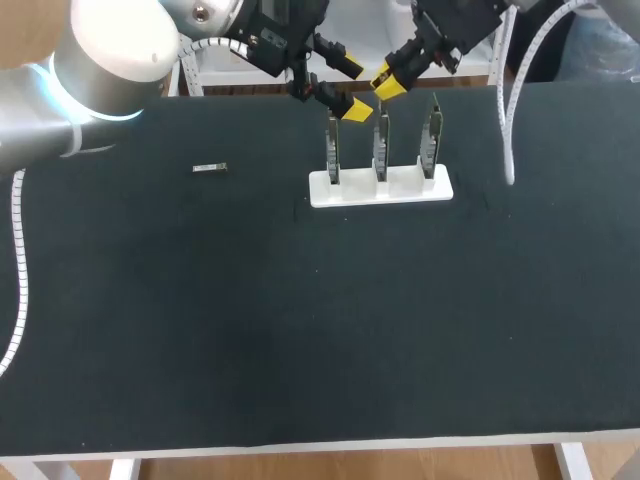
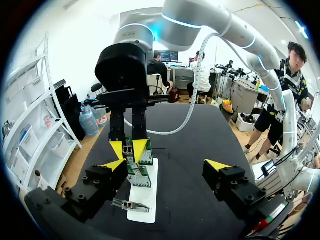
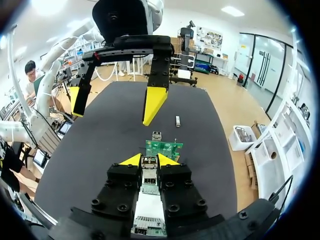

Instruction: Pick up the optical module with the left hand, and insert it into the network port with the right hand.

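Left arm [image 1: 110, 50] elbow is closest to the head cam, coming in from 10 o'clock. Left gripper [image 1: 352, 90] sits at 12 o'clock of the board holder, just above and beside the left-hand board [image 1: 333, 150]. Its fingers are spread wide and grip nothing.

Right gripper [image 1: 390, 85] comes in from 1 o'clock, directly over the middle board [image 1: 381, 148]. Fingers are narrow: in the right wrist view both yellow tips press the metal network port [image 3: 149, 162] from two sides, in the air above that board. The left wrist view agrees, with a small metal part filling the gap between the tips.

Holder is a white base [image 1: 405, 188] on the black table [image 1: 300, 330], at about 12 o'clock of table centre, with three circuit boards upright in a row. The third board [image 1: 431, 145] is on the right.

Optical module [image 1: 210, 168] lies flat on the table at 9 o'clock of the holder, well apart from it and from both grippers.
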Motion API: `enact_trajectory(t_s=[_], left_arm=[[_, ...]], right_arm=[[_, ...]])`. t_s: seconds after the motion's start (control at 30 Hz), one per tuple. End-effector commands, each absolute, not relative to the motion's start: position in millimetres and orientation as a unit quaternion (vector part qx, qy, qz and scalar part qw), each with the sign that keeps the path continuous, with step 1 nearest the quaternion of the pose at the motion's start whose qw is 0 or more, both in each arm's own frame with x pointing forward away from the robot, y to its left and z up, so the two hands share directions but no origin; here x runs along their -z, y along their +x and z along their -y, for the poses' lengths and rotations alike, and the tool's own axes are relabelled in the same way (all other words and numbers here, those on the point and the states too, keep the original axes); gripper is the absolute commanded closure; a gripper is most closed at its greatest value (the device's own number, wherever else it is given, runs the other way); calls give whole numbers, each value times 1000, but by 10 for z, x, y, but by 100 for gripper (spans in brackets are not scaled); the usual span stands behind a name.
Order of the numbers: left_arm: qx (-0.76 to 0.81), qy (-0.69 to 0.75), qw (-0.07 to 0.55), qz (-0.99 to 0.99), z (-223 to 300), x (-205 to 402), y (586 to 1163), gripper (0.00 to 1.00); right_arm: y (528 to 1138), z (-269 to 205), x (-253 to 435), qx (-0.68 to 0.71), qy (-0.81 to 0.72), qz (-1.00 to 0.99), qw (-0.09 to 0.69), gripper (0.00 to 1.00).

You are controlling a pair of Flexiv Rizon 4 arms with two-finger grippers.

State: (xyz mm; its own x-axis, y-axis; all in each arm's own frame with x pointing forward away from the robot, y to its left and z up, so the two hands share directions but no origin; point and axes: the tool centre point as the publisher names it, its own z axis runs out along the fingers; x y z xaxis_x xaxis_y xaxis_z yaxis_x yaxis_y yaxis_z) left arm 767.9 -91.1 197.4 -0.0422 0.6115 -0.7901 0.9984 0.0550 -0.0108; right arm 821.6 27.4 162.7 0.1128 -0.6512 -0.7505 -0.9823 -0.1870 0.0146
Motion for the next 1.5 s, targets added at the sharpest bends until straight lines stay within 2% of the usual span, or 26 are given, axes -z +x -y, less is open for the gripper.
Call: enact_trajectory(t_s=[0.03,1.5], left_arm=[[304,615,316,-656,915,-1978,7666,0],[304,615,316,-656,915,-1978,7666,0]], right_arm=[[8297,-273,-1623,-335,-705,-578,239,100],[8320,-278,-1536,-339,-703,-584,223,100]])
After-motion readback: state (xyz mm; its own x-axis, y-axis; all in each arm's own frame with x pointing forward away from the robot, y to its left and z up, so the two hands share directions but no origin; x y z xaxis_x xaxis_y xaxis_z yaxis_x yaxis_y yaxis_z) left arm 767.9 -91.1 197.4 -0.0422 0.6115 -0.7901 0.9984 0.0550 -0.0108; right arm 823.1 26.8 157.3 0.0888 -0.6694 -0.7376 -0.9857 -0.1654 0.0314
